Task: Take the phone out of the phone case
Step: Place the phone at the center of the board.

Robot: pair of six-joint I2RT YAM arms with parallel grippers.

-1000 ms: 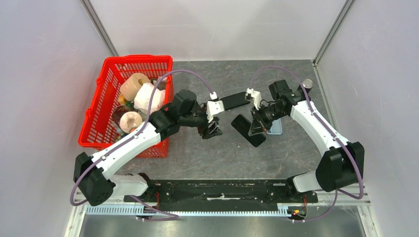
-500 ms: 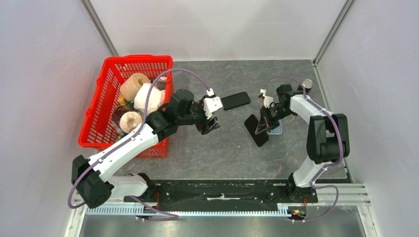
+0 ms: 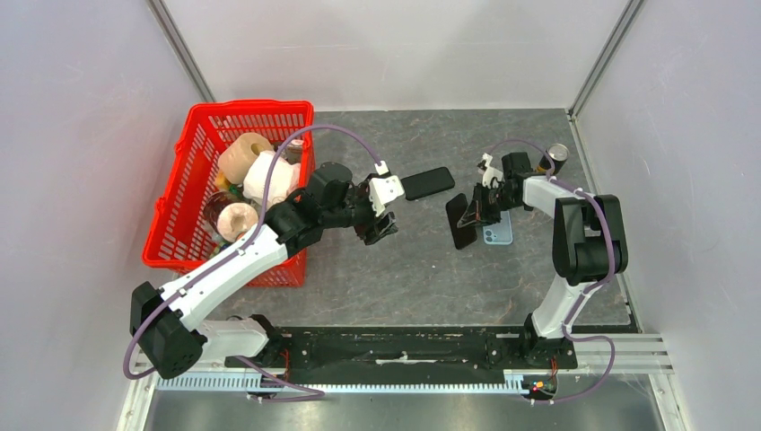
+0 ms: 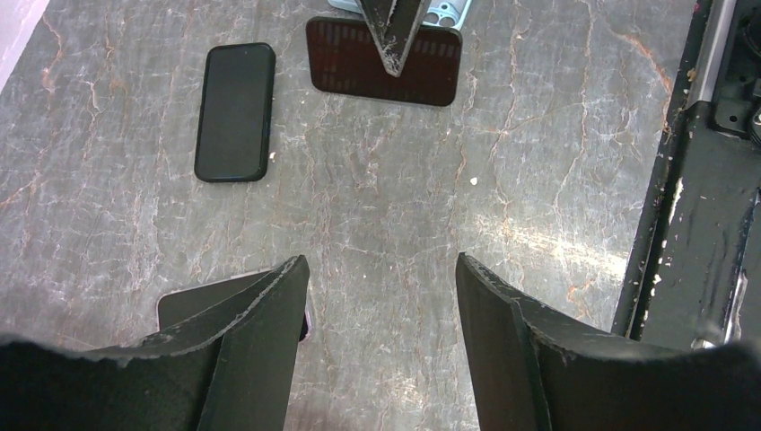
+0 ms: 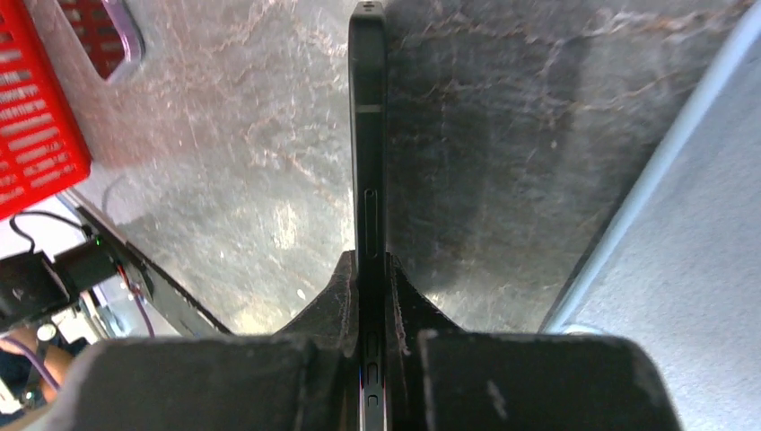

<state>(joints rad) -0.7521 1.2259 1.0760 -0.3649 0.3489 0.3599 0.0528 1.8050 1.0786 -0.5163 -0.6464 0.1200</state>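
Top external view: nearest the arm bases, the left hand (image 3: 384, 228) hangs released, its fingers spread with nothing between them, well above the grey marbled desk (image 3: 404, 278). Across from it the right hand (image 3: 473, 212) is clenched on the slim dark glossy phone (image 3: 459, 232), pinching its two flat faces near the middle so the slab stands tilted on edge. Whether its low edge touches the desk I cannot tell. Just beside it lies the pale blue phone case (image 3: 499, 235), flat and apparently empty, so the phone looks to be out of it. Farther back a black rectangular handset (image 3: 427, 183) lies flat by itself, and a red plastic mesh basket (image 3: 251, 108) sits at far left. The phone should be stiff, fairly weighty for its thinness, smooth enough to slip, and liable to crack if dropped. A pinch across the faces suits it, steadier nearer the middle than at the end.
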